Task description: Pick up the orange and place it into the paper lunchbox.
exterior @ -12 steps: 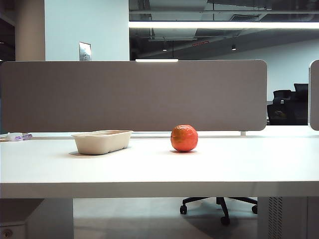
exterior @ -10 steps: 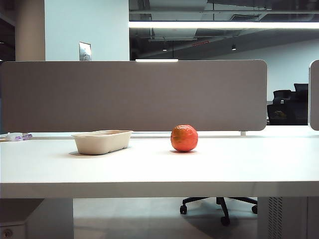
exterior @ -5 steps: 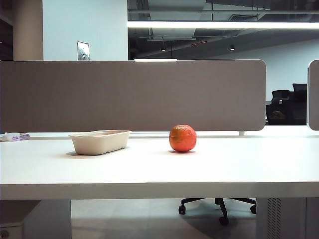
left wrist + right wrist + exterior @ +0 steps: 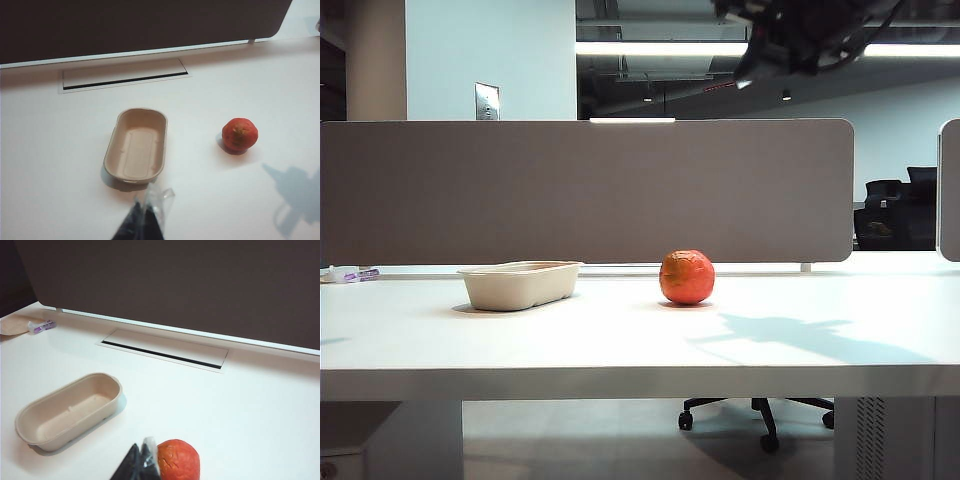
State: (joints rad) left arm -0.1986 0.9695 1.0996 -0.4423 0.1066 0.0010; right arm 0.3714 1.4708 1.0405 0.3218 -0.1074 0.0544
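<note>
- Exterior view shows the orange (image 4: pixel 687 277) resting on the white tabletop (image 4: pixel 620 345), untouched, well apart from the paper lunchbox (image 4: pixel 520 284), which sits empty to its left; a grey partition (image 4: pixel 585 190) stands behind both.
- High in that same view my right arm (image 4: pixel 790 35) hangs above and to the right of the fruit, throwing a shadow on the tabletop beside it; my left arm does not appear there.
- From the right wrist view my right pincer (image 4: pixel 141 462) has its dark tips pressed together, holding nothing; the orange (image 4: pixel 178 460) lies just beside those tips in the picture, though I judge it to be lower down on the tabletop.
- From the left wrist view my left pincer (image 4: pixel 146 220) also looks narrow, tips together and empty; it hovers near the lunchbox (image 4: pixel 136 145), with the orange (image 4: pixel 240 135) well off to one side.
- I judge the step in hand to be the approach: nothing is grasped yet, the tray holds nothing.
- Next, I reckon my right pincer must spread wide enough to span the round fruit, come down over it, and close on its sides; the skin is wrinkled but curved, so an off-centre grip might let it roll away.
- No brand or writing is legible; a small purple-marked item (image 4: pixel 42 326) lies far off near the partition, its print too small to read.
</note>
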